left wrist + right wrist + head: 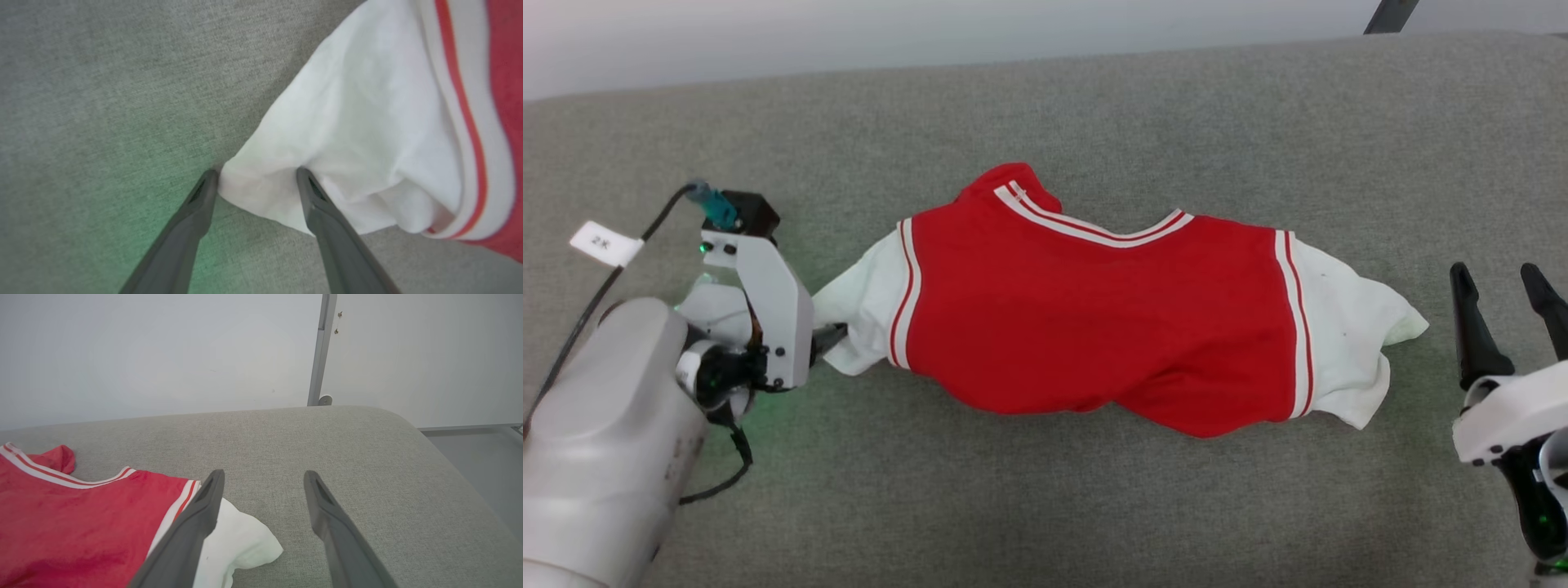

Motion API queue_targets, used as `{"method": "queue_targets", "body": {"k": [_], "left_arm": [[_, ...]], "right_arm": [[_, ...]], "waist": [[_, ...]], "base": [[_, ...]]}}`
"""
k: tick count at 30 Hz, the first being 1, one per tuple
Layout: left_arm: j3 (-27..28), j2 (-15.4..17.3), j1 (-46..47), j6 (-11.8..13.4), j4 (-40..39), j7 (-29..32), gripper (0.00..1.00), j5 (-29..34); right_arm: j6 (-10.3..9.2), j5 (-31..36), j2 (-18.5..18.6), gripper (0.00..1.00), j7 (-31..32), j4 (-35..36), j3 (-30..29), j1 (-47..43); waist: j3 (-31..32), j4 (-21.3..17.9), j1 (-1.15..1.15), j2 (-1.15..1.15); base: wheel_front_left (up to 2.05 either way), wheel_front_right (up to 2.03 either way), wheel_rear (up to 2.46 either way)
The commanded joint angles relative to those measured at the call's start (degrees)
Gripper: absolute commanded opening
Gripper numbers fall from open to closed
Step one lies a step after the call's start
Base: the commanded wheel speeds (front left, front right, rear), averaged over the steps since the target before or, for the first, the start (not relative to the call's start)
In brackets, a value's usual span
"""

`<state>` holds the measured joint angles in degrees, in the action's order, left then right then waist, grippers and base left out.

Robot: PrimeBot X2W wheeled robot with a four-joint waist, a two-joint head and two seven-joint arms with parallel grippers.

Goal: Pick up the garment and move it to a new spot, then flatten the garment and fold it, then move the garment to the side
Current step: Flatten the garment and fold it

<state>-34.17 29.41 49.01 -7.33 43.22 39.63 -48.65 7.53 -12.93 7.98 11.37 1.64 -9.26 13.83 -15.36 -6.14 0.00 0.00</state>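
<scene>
The jersey [1094, 318] is lying stretched sideways across the middle of the bench [1045, 506], well clear of every edge. Its striped collar is pointing toward the far edge and its rumpled hem is facing you. The red body is lying plain side up. One white sleeve is trailing toward the left end of the bench and the other toward the right.

Your left tool [829, 335] is sitting low at the tip of the left sleeve with its fingers spread apart. In the left wrist view the sleeve [367, 122] corner is lying between the two fingers of the tool [257, 173] and touching both tips, but they are not clamping it.

Your right tool [1494, 273] is waiting released near the right end of the bench, just beyond the right sleeve and apart from it, holding nothing. In the right wrist view its fingers [264, 474] are pointing toward the far right corner, with the sleeve [241, 543] showing beside the left finger.
</scene>
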Motion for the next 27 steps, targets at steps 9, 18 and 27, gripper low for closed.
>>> {"method": "queue_targets", "body": {"k": [9,18,27], "left_arm": [[-0.8,-1.9,0.7,0.1,6.9,-0.5,0.0,-1.0],[-1.5,-1.4,2.6,0.0,7.5,-0.9,0.0,-2.4],[-3.3,-2.7,4.1,0.1,6.9,-2.4,0.0,-3.4]], "right_arm": [[-0.08,-0.6,0.5,1.0,2.5,-1.0,1.2,1.9],[-0.08,-3.0,3.5,1.0,12.4,-5.1,1.8,3.3],[-0.08,-5.5,6.9,1.0,20.3,-15.4,3.0,9.9]], "waist": [[-1.1,0.2,0.0,0.0],[-2.0,2.0,0.0,0.0],[-3.4,4.4,0.0,0.0]], "base": [[0.0,0.0,0.0],[0.0,0.0,0.0],[0.0,0.0,0.0]]}}
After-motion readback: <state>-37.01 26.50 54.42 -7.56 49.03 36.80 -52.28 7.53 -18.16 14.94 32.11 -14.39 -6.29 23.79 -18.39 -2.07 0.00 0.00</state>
